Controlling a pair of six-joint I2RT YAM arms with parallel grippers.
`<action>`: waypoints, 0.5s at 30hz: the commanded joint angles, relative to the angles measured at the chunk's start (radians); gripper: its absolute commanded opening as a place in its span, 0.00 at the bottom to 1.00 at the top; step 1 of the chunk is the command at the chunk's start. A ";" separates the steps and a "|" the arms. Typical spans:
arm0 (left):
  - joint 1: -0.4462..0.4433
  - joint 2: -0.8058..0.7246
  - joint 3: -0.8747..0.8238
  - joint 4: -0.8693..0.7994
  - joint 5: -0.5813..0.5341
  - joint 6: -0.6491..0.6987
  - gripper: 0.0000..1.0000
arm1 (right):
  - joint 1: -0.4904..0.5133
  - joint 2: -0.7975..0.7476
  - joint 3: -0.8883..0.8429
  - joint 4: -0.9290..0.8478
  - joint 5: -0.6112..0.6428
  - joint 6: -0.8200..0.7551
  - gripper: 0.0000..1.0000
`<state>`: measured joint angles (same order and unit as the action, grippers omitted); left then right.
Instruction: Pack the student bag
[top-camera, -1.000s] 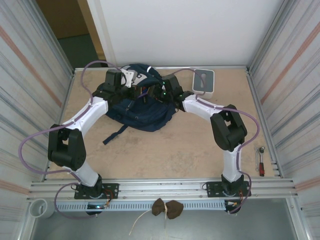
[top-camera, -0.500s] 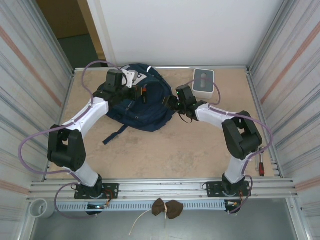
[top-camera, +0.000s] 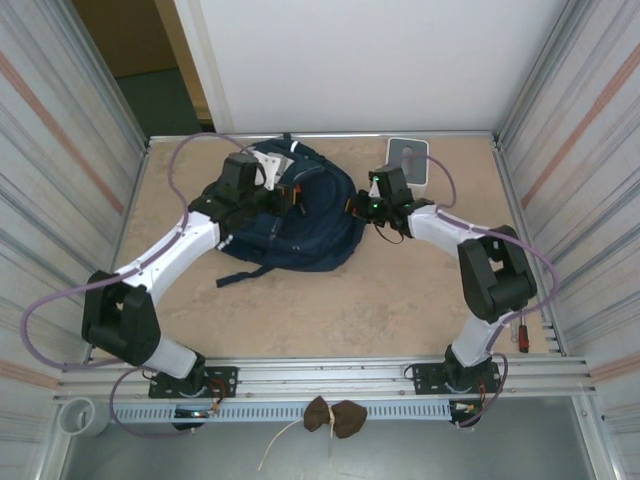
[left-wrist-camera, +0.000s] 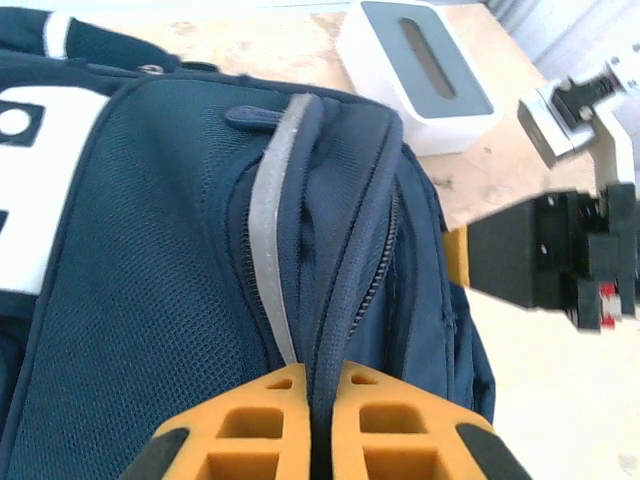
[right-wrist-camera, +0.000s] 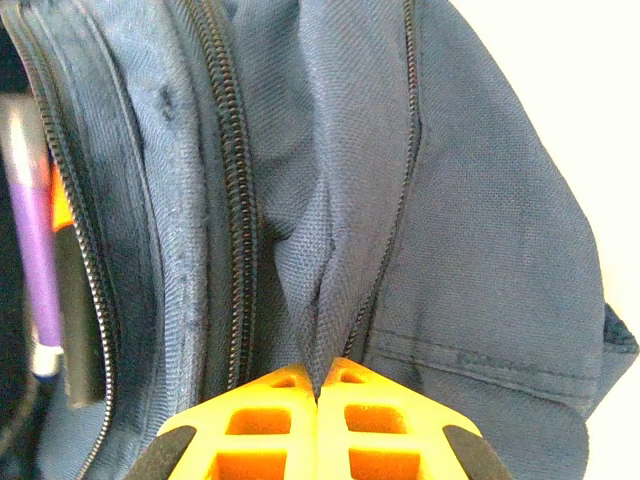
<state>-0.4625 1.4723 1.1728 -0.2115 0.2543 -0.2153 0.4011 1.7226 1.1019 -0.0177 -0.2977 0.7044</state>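
Both clamped on student bag (top-camera: 300, 215) fabric, left tool (left-wrist-camera: 318, 374) by stripe (left-wrist-camera: 268, 205), right tool (right-wrist-camera: 322, 370) beside zipper (right-wrist-camera: 228, 190)

Tan tabletop (top-camera: 300, 300) between corrugated metal walls (top-camera: 60, 150), white panel (top-camera: 380, 60) behind.

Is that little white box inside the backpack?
No, the white box sits out on the table, beside the backpack.

no readable text, labels, brands or numbers anywhere
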 joint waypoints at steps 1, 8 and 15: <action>-0.073 -0.066 -0.017 0.054 -0.017 -0.040 0.07 | -0.062 -0.108 -0.005 -0.061 -0.084 -0.105 0.00; -0.127 -0.086 0.022 0.051 -0.222 -0.005 0.02 | -0.096 -0.259 0.012 -0.079 -0.225 -0.124 0.00; -0.157 -0.053 0.069 0.098 -0.080 0.004 0.02 | -0.107 -0.207 0.045 -0.126 -0.257 -0.157 0.00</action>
<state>-0.5976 1.4067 1.1801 -0.1970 0.1001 -0.2298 0.3054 1.5070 1.0885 -0.1616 -0.5003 0.6033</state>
